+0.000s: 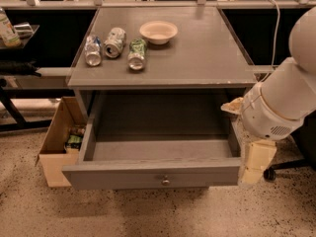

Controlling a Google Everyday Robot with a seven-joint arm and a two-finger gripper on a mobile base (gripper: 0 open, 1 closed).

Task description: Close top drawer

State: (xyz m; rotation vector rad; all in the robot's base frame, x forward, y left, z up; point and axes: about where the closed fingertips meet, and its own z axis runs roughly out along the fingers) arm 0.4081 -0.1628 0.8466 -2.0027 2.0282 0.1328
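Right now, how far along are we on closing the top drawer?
Nothing looks done: the top drawer stands pulled far out, its floor showing. In hand: the gripper hangs by the drawer's right front corner, well right of the knob; whether it touches cannot be judged. Left: push the front in until it sits under the cabinet top.

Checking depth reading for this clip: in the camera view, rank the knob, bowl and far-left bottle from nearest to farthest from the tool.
The tool hangs at the right front corner of the drawer.
1. Knob, centre of the drawer front.
2. Bowl, back of the tabletop.
3. Bottle, far left edge.
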